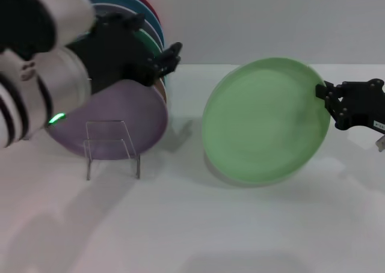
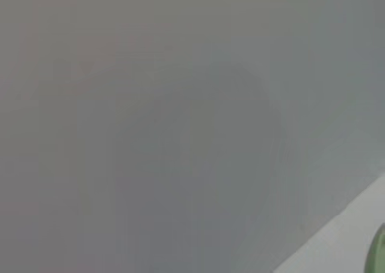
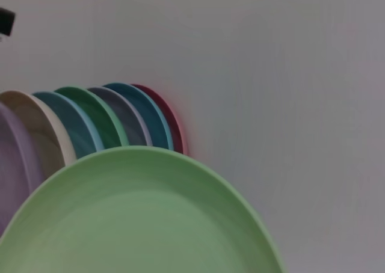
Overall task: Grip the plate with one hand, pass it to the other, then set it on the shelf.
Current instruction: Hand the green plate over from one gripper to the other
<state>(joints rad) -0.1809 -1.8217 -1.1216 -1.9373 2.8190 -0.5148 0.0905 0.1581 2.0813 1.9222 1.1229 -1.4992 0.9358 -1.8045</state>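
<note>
Right gripper fingers pinch plate rim, tilted above desk. Left gripper apart, fingers open. Handover and shelf pending.

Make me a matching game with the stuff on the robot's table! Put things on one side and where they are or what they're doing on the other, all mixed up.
Things:
1. mint-green plate
2. lilac plate
3. wire rack
4. left gripper

Places or states:
A. stands at the front of the row of plates
B. hangs near the stacked plates, holding nothing
C. tilted up, pinched at its rim by the right gripper
D. stands on the table in front of the lilac plate

Pairs: 1-C, 2-A, 3-D, 4-B
</note>
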